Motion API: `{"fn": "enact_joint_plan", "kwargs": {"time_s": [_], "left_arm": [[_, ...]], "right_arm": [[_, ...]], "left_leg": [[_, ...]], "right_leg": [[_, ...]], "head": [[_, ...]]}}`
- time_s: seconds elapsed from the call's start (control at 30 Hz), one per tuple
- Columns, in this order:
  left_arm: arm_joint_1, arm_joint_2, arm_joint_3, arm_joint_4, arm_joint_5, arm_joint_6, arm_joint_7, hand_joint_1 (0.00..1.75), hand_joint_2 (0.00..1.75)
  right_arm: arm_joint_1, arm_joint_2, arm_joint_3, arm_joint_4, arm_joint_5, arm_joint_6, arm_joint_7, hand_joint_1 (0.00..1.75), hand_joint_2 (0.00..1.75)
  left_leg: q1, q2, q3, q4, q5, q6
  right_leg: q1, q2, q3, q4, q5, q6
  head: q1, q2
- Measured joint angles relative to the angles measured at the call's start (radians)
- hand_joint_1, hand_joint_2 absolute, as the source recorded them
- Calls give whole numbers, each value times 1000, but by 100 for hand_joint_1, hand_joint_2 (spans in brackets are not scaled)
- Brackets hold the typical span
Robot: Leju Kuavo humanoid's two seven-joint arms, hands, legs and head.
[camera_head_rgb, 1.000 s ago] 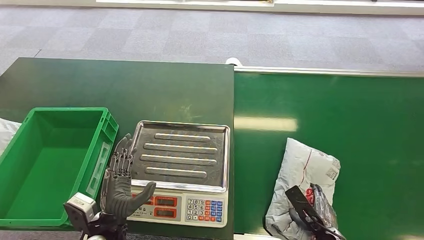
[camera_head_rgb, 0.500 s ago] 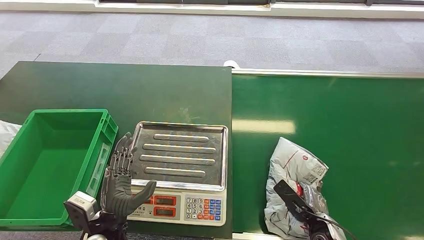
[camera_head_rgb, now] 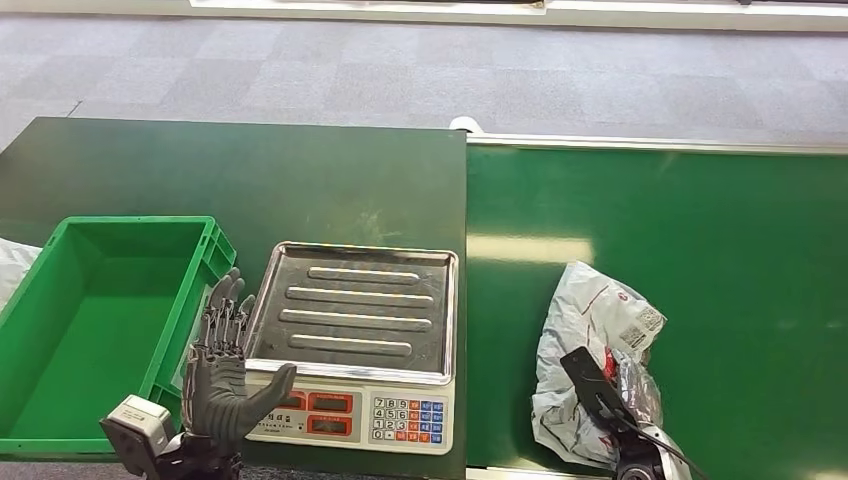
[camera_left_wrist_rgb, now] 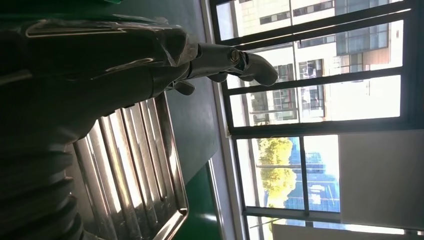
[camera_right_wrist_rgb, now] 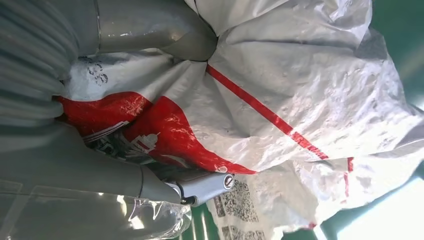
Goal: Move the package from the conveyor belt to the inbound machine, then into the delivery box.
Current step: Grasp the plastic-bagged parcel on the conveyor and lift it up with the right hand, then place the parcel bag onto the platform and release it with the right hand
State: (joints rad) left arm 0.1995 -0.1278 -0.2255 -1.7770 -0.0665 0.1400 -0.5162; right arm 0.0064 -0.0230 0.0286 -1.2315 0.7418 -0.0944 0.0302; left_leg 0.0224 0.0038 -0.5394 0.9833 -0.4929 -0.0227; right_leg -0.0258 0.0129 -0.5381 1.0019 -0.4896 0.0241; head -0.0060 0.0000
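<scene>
Head view: crumpled package (camera_head_rgb: pixel 590 330) is just being lifted off conveyor belt (camera_head_rgb: pixel 700 230); right hand (camera_head_rgb: pixel 615 405) grips its near end. Left hand (camera_head_rgb: pixel 222 375) spread, empty, by scale (camera_head_rgb: pixel 355 335).
R wrist view: thumb digs into slick film; could slip on lift.

The package (camera_head_rgb: pixel 590 340) is a crumpled grey-white plastic mailer bag with red stripes, a red printed patch and a label with square codes. It is being lifted just above the green conveyor belt (camera_head_rgb: pixel 700 250), at its near edge. The weighing scale (camera_head_rgb: pixel 360 340) has a bare ribbed steel tray. The green plastic crate (camera_head_rgb: pixel 100 320) sits just left of it.
</scene>
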Motion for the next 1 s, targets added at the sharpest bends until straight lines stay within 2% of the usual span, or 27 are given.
{"fn": "enact_joint_plan", "kwargs": {"time_s": [0.17,0.37,0.5,0.67,0.77,0.87,1.0], "left_arm": [[3,-5,1,3,-3,-2,-18,0,175],[-4,-7,0,15,4,-1,-35,0,175],[-31,-6,-7,34,12,1,-49,0,175],[-78,-7,-19,65,22,1,-55,0,175],[-110,-7,-25,87,30,-1,-56,0,175],[-158,-7,-37,109,43,-5,-53,0,175],[-204,-6,-48,132,63,-10,-43,0,175]], "right_arm": [[18,13,-60,-153,-68,-124,-92,175,175],[24,15,-86,-271,-93,-167,-156,175,175],[-25,19,-85,-322,-91,-188,-178,175,175],[-139,27,-63,-333,-69,-163,-154,175,175],[-244,34,-29,-304,-42,-95,-136,175,175],[-419,40,34,-184,-9,15,-104,175,175],[-621,65,111,37,-2,91,-84,175,175]], "left_leg": [[0,0,-3,0,0,0],[0,0,-3,0,0,0],[0,1,-3,0,0,0],[0,0,-3,0,2,0],[0,3,-6,0,3,0],[0,5,-6,0,5,0],[0,0,-8,0,9,0]], "right_leg": [[0,0,-3,0,0,0],[0,0,-3,0,0,0],[0,0,-3,0,0,0],[0,-1,-2,0,2,0],[0,1,-4,1,3,0],[0,3,-6,2,6,-1],[0,-1,-7,2,6,0]], "head": [[0,0],[0,0],[0,0],[0,0],[0,0],[0,0],[0,0]]}}
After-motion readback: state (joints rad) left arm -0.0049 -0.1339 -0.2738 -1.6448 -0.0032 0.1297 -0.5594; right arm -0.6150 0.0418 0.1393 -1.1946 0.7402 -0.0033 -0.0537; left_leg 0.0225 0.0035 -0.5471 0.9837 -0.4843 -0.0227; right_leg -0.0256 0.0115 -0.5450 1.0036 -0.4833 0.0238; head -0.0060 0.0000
